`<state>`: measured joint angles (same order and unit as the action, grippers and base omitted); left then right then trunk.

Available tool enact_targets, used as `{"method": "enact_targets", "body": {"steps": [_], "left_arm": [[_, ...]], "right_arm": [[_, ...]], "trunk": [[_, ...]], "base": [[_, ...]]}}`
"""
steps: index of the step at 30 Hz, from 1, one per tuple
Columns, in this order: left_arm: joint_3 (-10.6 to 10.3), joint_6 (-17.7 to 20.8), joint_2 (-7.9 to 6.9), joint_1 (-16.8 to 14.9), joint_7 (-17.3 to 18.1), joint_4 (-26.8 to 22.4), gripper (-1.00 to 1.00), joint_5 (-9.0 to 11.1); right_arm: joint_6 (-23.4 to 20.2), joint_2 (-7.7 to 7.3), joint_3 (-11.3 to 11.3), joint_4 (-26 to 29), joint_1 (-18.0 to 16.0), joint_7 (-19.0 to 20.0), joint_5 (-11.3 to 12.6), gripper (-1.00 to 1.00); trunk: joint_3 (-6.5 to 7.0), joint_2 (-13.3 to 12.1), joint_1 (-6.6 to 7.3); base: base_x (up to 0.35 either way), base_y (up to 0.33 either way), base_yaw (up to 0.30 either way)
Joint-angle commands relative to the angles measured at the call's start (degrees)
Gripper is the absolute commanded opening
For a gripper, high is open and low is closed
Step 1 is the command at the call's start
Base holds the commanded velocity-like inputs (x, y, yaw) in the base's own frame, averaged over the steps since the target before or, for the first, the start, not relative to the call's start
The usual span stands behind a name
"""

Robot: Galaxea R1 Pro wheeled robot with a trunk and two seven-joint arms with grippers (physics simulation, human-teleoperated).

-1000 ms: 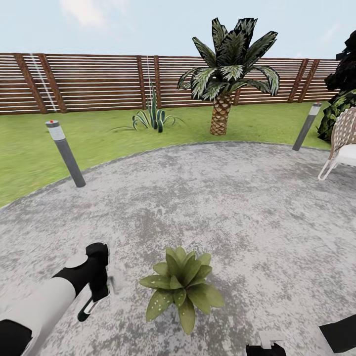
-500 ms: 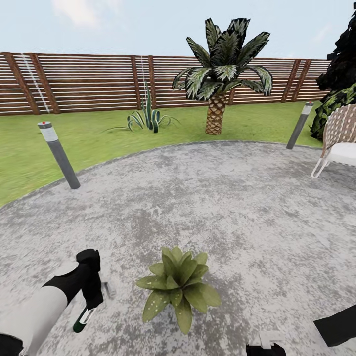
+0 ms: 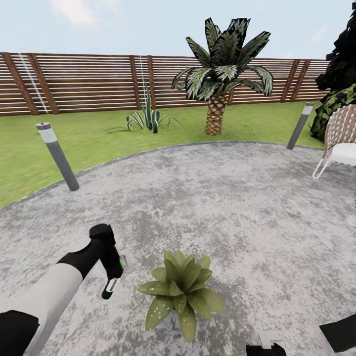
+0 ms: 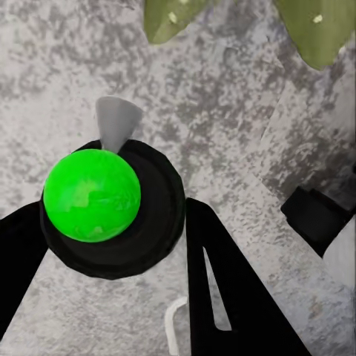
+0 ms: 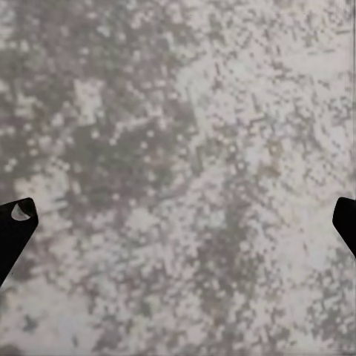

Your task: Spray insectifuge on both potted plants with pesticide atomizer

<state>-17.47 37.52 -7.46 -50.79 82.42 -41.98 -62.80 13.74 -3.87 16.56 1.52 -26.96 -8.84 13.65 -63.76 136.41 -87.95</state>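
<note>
One potted plant point(image 3: 180, 291), a low rosette of broad green leaves, stands on the grey paving point(image 3: 222, 198) of the garden; the leaves hide its pot. Just to its left, my left gripper point(image 3: 111, 274) is shut on the pesticide atomizer point(image 3: 109, 287), a small dark bottle with a white band. In the left wrist view the atomizer point(image 4: 111, 208) sits between the black fingers point(image 4: 230, 297); its top is bright green, and plant leaves point(image 4: 315, 30) lie close beyond it. My right gripper point(image 5: 178, 222) hangs open over bare paving. The second potted plant is out of view.
A grey lamp post with a red dot point(image 3: 57, 155) stands at the paving's left edge, another post point(image 3: 299, 125) at the right. Beyond on the lawn are a spiky agave point(image 3: 148, 118), a palm point(image 3: 220, 74) and the slat fence point(image 3: 89, 81). A wicker chair point(image 3: 341, 138) stands at the right.
My left arm has swung forward and to the right, bringing the atomizer closer to the plant. The atomizer's top now shows green. Earlier the camera shifted slightly.
</note>
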Motion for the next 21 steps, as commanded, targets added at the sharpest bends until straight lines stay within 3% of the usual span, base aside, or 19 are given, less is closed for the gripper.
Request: {"method": "enact_targets", "body": {"steps": [1, 8, 12, 16, 18, 19, 21], "left_arm": [[-0.5, 0.6, 1.08, -1.6, 2.3, -0.2, -1.0, -0.5], [-1.9, 0.5, 1.91, -4.5, 6.3, -0.2, -1.0, -2.3], [-4.9, 0.4, 2.05, -5.3, 7.6, -0.6, -1.0, -7.4], [-5.2, 0.3, 2.39, -5.9, 7.6, -0.6, -1.0, -9.3], [-5.2, 0.3, 3.86, -6.0, 7.6, -0.6, -1.0, -9.6], [-5.3, 0.4, 6.21, -6.1, 7.6, -0.6, -1.0, -9.7], [-5.3, 0.4, 7.19, -6.2, 7.6, -0.8, -1.0, -9.8]], "right_arm": [[0.1, 0.01, 0.5, 0.0, 0.0, -0.1, 0.5, 1.0], [0.1, 0.01, 0.5, 0.0, 0.0, -0.1, 0.5, 1.0], [0.2, 0.01, 0.5, 0.0, 0.0, -0.1, 0.5, 1.0], [0.2, -0.07, 0.5, 0.0, 0.0, -0.1, 0.5, 1.0], [0.2, -0.08, 0.5, 0.0, 0.0, -0.1, 0.5, 1.0], [0.2, -0.08, 0.5, 0.0, 0.0, -0.1, 0.5, 1.0], [0.2, -0.09, 0.5, 0.0, 0.0, -0.1, 0.5, 1.0]], "trunk": [[-0.05, 0.0, 0.01], [-0.05, 0.0, 0.01], [-0.05, 0.0, 0.01], [-0.05, 0.0, 0.01], [-0.05, 0.0, 0.01], [-0.05, 0.0, 0.01], [-0.05, 0.0, 0.01]], "base": [[0.0, 0.0, -0.216], [0.0, 0.0, -0.155], [0.0, 0.0, -0.007], [0.0, 0.0, 0.0], [0.0, 0.0, 0.0], [0.0, 0.0, 0.0], [0.0, 0.0, 0.0]]}}
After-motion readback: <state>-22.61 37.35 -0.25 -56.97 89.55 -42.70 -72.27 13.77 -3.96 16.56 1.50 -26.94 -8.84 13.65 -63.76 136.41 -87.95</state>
